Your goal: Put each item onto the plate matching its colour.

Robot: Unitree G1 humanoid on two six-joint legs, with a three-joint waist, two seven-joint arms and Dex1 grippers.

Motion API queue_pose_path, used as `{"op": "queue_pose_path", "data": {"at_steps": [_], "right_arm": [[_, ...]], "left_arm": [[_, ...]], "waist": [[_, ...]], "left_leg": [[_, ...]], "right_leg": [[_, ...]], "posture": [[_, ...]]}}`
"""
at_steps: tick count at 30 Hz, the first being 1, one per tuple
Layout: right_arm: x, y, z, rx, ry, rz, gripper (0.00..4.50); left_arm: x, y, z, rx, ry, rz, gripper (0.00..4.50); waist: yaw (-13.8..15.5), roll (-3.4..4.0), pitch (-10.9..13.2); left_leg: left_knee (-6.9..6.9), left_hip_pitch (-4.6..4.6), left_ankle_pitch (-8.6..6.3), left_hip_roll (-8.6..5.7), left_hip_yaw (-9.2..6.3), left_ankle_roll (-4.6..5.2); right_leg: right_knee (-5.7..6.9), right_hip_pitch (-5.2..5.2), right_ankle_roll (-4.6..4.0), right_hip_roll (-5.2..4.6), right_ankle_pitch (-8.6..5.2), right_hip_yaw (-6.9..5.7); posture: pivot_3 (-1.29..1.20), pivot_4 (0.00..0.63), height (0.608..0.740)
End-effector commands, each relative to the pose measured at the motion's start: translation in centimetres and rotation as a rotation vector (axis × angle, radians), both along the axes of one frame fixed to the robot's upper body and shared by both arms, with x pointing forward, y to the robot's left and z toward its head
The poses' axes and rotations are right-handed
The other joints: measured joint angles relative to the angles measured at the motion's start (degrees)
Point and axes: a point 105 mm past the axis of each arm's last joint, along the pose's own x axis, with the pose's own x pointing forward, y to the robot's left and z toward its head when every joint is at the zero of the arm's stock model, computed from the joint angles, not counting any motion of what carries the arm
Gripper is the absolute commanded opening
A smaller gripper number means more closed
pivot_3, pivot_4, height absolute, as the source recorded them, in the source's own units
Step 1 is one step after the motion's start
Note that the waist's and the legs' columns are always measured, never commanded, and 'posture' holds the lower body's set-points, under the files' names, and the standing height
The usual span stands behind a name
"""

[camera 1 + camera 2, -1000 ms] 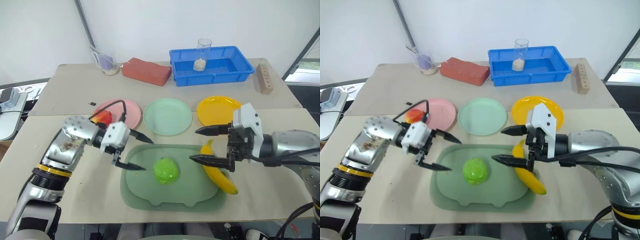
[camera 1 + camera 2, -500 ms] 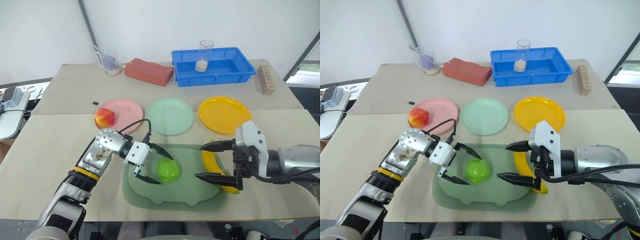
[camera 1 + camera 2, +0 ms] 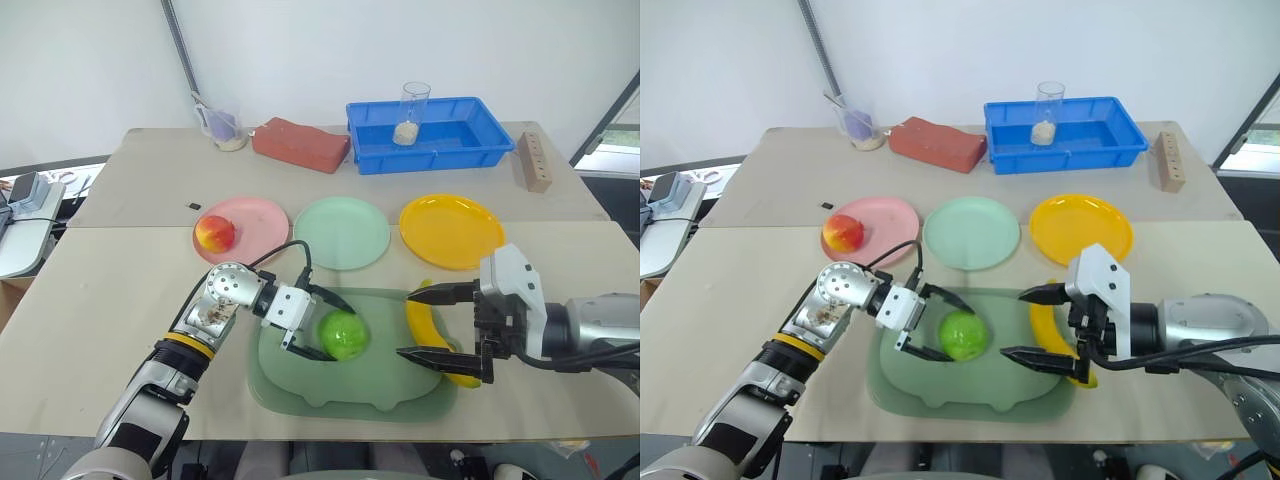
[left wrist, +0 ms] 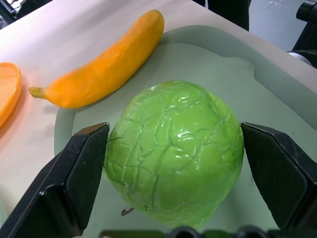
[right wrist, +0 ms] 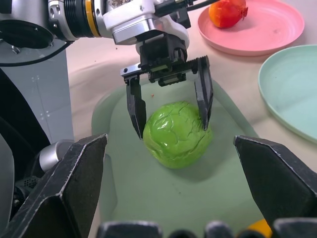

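from the head camera i saw the left gripper (image 3: 322,325) open around the green lumpy fruit (image 3: 343,335), which sat on the large green tray (image 3: 350,390). my left wrist view showed what that one blurred: both black fingers (image 4: 81,171) at the fruit's sides. the right gripper (image 3: 432,325) hung spread wide over the banana (image 3: 432,335) at the tray's right edge. the apple (image 3: 215,233) lay on the pink plate (image 3: 262,218) behind the tray.
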Motion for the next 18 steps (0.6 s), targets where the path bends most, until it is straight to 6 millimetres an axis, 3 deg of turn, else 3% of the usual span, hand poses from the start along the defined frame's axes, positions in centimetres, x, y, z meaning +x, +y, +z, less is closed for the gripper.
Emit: {"op": "queue_pose_path", "data": {"at_steps": [1, 7, 12, 14, 18], "right_arm": [[-0.2, 0.5, 1.0, 0.010, -0.043, 0.024, 4.50], [0.1, 0.7, 1.3, 0.016, -0.043, 0.027, 4.50], [0.6, 0.8, 1.8, 0.049, -0.051, 0.009, 4.50], [0.8, 0.8, 2.1, 0.070, -0.056, -0.007, 4.50], [2.8, 1.2, 3.5, 0.150, -0.120, -0.099, 4.50]], "left_arm": [[-0.2, 0.0, -0.3, 0.021, 0.009, -0.003, 3.12], [0.1, 0.3, -0.1, 0.021, 0.008, 0.018, 2.91], [1.1, 1.7, 3.6, -0.041, 0.099, 0.084, 2.91], [2.4, 2.2, 5.5, -0.081, 0.135, 0.164, 2.91], [7.6, 2.6, 8.5, -0.229, 0.136, 0.442, 2.91]], "waist": [[0.0, 0.00, 0.0], [-0.1, 0.01, 0.0], [-0.3, 0.00, 0.0], [-0.3, 0.00, 0.0], [-0.2, -0.01, 0.0]], "left_leg": [[0.00, 0.00, 0.00, 0.00, 0.00, 0.00], [-0.01, 0.00, 0.01, 0.00, -0.01, 0.01], [-0.04, -0.01, 0.01, 0.01, -0.03, 0.01], [-0.04, 0.00, 0.01, 0.01, -0.04, 0.02], [-0.02, -0.05, 0.01, -0.02, -0.11, 0.02]], "right_leg": [[0.00, 0.00, 0.00, 0.00, 0.00, 0.00], [0.02, 0.00, 0.00, 0.01, 0.00, 0.00], [0.03, -0.04, 0.00, 0.02, 0.00, -0.01], [0.08, -0.05, 0.00, 0.03, 0.00, -0.01], [0.06, -0.04, 0.01, 0.04, 0.00, -0.06]], "posture": [[0.00, 0.150, 0.740], [0.00, 0.150, 0.740], [0.00, 0.150, 0.740], [0.00, 0.150, 0.740], [0.00, 0.150, 0.740]]}}
